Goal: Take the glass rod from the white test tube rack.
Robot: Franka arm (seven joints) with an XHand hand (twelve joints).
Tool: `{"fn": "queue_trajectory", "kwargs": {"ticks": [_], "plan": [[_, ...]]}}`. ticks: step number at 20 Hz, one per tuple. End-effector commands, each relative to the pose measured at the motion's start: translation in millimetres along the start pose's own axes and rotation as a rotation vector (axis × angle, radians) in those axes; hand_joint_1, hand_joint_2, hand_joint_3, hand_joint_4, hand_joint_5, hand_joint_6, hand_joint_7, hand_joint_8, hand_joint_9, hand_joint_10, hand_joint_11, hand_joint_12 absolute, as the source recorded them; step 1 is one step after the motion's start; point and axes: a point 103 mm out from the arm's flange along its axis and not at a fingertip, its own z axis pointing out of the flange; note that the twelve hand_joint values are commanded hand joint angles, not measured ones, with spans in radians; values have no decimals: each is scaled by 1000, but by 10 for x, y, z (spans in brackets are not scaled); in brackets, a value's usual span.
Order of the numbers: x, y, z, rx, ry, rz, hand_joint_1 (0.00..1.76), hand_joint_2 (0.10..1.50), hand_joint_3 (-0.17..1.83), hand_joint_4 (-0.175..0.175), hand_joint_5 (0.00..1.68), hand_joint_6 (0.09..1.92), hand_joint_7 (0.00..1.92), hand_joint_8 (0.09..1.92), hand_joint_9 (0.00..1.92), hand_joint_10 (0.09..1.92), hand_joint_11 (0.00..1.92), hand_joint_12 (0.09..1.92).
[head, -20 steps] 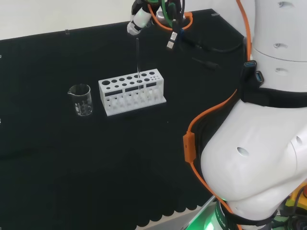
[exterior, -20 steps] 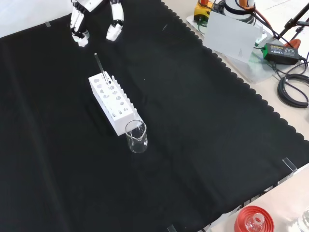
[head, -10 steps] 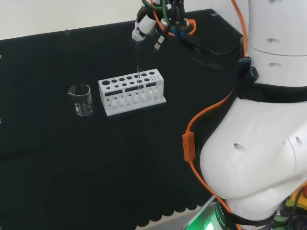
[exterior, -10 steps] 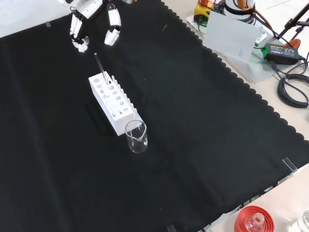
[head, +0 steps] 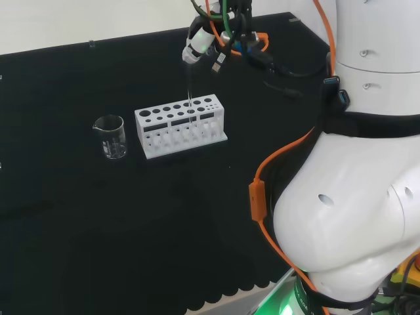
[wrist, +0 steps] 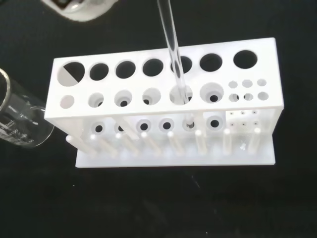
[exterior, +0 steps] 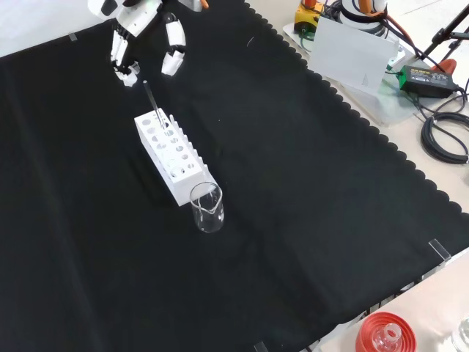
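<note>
glass rod point(wrist: 173, 54) is standing upright in a hole of the white test tube rack point(exterior: 170, 157) | hand point(exterior: 139, 33) is hovering at the rack's 11 o'clock in the front view, fingers spread, gripping nothing | beaker point(exterior: 207, 207) is sitting at the rack's 5 o'clock on the worktop point(exterior: 308, 205)

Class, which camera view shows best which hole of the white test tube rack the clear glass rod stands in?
The wrist view: it looks down on the white test tube rack, and the clear glass rod plainly enters a hole in its front row. In the head view the rod is a faint line; in the front view it is thin and slanted, its hole unclear.
</note>
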Motion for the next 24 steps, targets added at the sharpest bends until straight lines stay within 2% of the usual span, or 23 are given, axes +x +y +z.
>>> {"fn": "queue_trajectory", "kwargs": {"ticks": [1, 5, 11, 14, 17, 18, 20, 24], "plan": [[73, 60, 100, 20, 7, -40, 783, 637, 695, -49, 284, 606, 397, 898, 650, 847, 591, 1325], [108, 112, 141, 20, 7, -51, 784, 637, 697, -52, 299, 620, 397, 900, 675, 849, 626, 1321], [157, 190, 188, 8, 11, -69, 811, 637, 707, -81, 385, 735, 574, 872, 870, 761, 874, 1216], [172, 225, 192, -11, 6, -76, 860, 644, 708, -113, 484, 815, 651, 860, 996, 691, 1025, 1148], [187, 257, 197, -28, 6, -91, 940, 658, 713, -161, 608, 862, 747, 846, 1124, 614, 1196, 1043], [163, 253, 180, -43, 34, -98, 964, 662, 719, -168, 646, 867, 776, 841, 1165, 582, 1247, 1002], [163, 281, 155, -72, 72, -122, 999, 669, 735, -174, 702, 872, 820, 832, 1231, 521, 1326, 936], [176, 318, 203, -95, 34, -112, 1063, 688, 767, -175, 776, 880, 899, 820, 1345, 414, 1446, 827]]}}
